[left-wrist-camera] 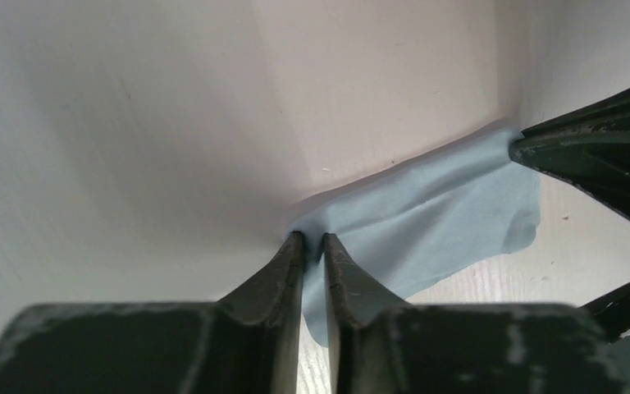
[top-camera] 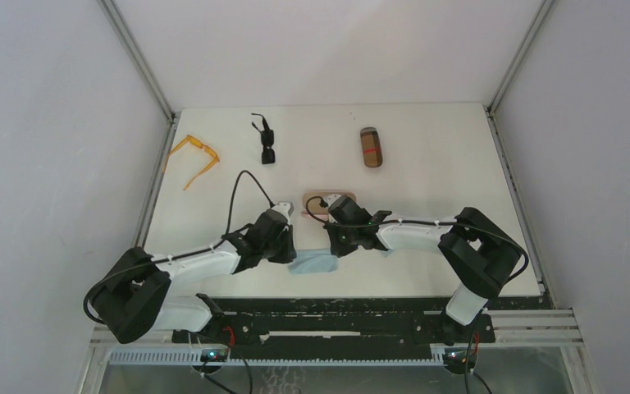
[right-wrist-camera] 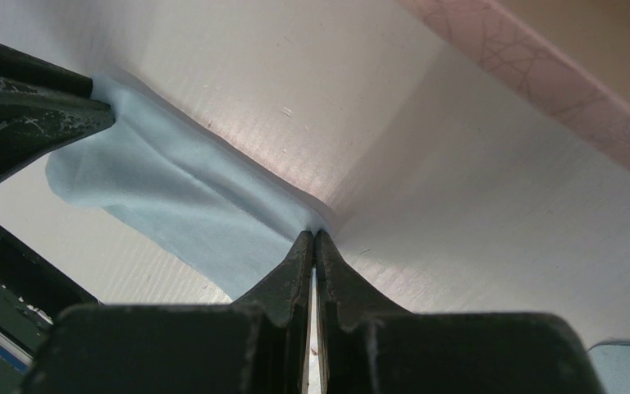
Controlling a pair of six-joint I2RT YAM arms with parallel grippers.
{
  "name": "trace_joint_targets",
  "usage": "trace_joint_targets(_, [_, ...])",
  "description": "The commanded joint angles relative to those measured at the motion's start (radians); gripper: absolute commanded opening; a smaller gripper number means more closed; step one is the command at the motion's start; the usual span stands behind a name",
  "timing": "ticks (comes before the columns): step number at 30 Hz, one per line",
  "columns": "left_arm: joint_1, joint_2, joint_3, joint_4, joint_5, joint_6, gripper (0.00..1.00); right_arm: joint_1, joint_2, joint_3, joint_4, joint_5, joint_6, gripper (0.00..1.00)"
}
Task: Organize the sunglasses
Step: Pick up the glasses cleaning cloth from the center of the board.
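Clenching one cloth (left-wrist-camera: 435,213): left fingers (left-wrist-camera: 279,279), right fingers (right-wrist-camera: 291,279); two apart, orange sunglasses (top-camera: 201,149), black sunglasses (top-camera: 267,148).

High above the thin light-blue fabric cloth (top-camera: 316,263), my top camera looks down over everything; both wrist cameras sit close at its opposite ends, facing inward, sharing it.

Setting: robotics lab test cell. White table (top-camera: 435,180), plain white wall panels (top-camera: 49,123), aluminium frame posts (top-camera: 139,57), arm mounting rail (top-camera: 336,324).
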Motion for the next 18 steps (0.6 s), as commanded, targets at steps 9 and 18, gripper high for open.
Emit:
trace_joint_targets(9, [0.004, -0.026, 0.011, 0.053, 0.014, 0.033, 0.0, -0.003, -0.064, 0.009, 0.047, 0.04, -0.027, 0.0])
trace_joint_targets(18, [0.004, -0.065, 0.066, 0.105, -0.015, 0.055, 0.0, -0.016, -0.108, 0.008, 0.094, 0.092, -0.017, 0.0])
